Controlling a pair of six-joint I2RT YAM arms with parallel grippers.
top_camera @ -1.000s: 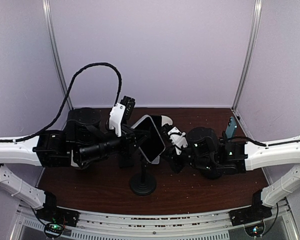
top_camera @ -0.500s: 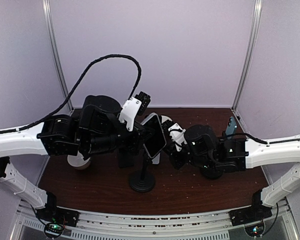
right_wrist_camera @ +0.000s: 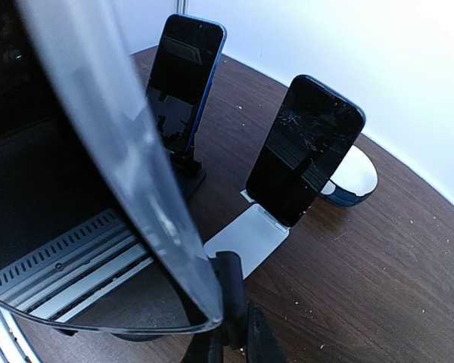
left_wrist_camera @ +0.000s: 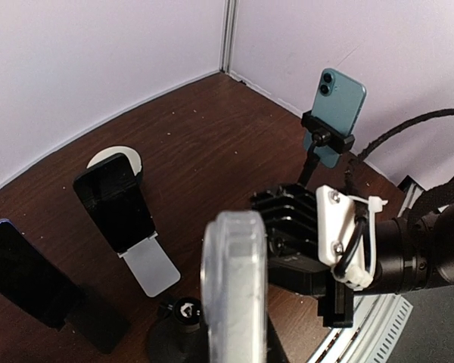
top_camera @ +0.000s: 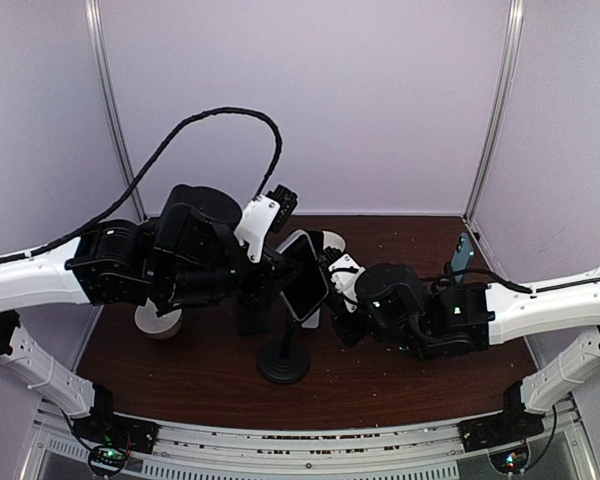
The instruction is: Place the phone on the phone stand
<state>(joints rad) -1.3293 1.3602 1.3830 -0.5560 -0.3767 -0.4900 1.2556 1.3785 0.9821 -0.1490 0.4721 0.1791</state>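
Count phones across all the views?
4: held phone over the round-base stand; teal phone clamped right rear; black phone on white stand; blue phone on black stand. More may be hidden.

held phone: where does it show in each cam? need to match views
Top external: phone at centre, tilted, above the black stand.
Left wrist: phone at bottom centre, seen edge-on, pale case rim.
Right wrist: phone fills the left side, dark screen behind a clear case edge.
Shared landmark: white round bowl, just behind the phone in top; upper left in left wrist; right of centre in right wrist.
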